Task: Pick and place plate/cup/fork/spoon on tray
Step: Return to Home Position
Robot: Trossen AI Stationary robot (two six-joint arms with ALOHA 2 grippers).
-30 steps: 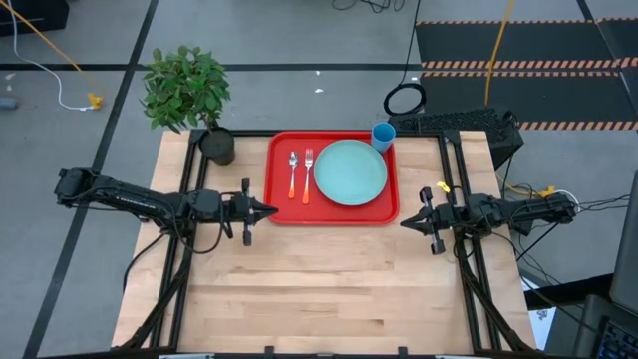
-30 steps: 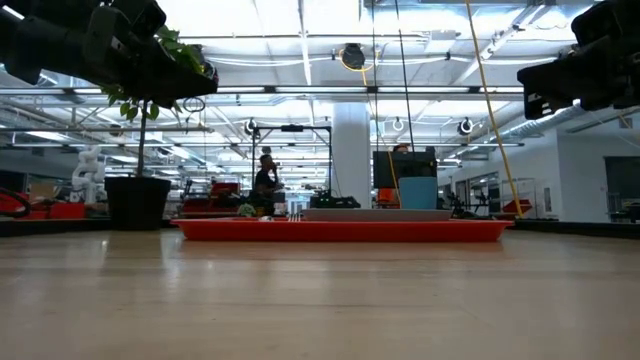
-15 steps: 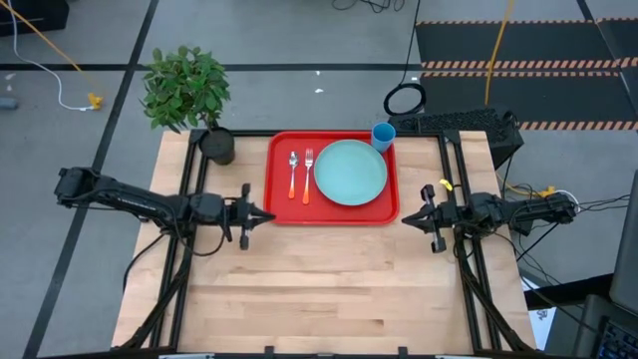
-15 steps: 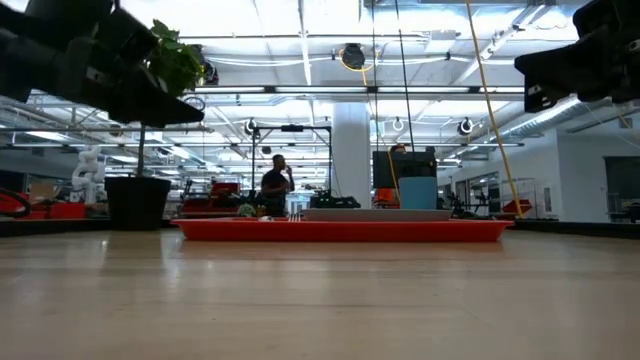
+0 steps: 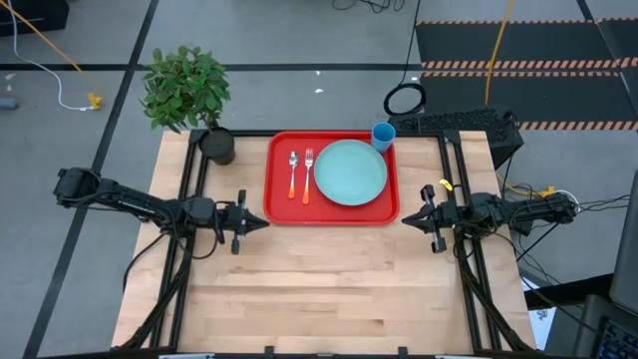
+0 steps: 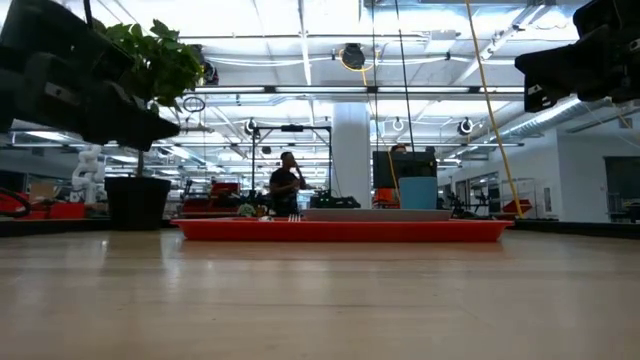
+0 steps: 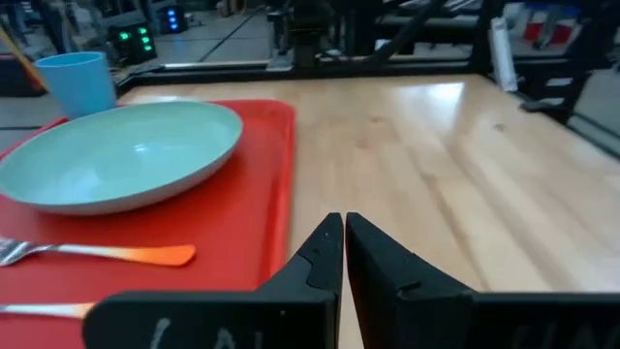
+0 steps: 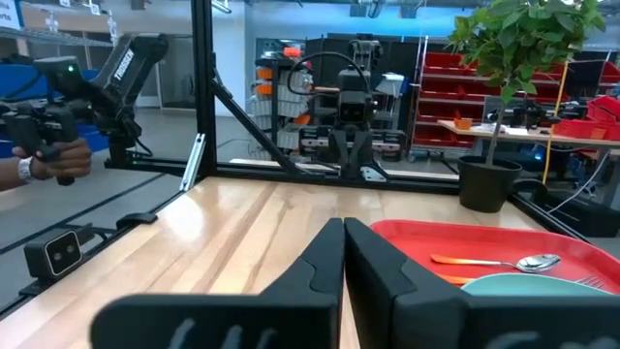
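Observation:
The red tray (image 5: 279,211) lies at the table's far middle. On it rest the teal plate (image 5: 350,172), the fork (image 5: 308,172) and the spoon (image 5: 293,172) side by side left of the plate, and the blue cup (image 5: 383,135) at the tray's far right corner. My left gripper (image 5: 263,221) is shut and empty just off the tray's near left corner, above the table. My right gripper (image 5: 405,221) is shut and empty just off the tray's near right corner. The left wrist view shows the plate (image 7: 121,155), cup (image 7: 82,82) and fork (image 7: 97,254).
A potted plant (image 5: 189,95) stands at the table's far left corner beside the tray. Bare wood (image 5: 329,289) spreads over the table's near half. A person (image 6: 287,185) stands far off in the room behind the table.
My left gripper has drawn back a little toward the table's left edge, away from the tray. My right gripper has risen a little.

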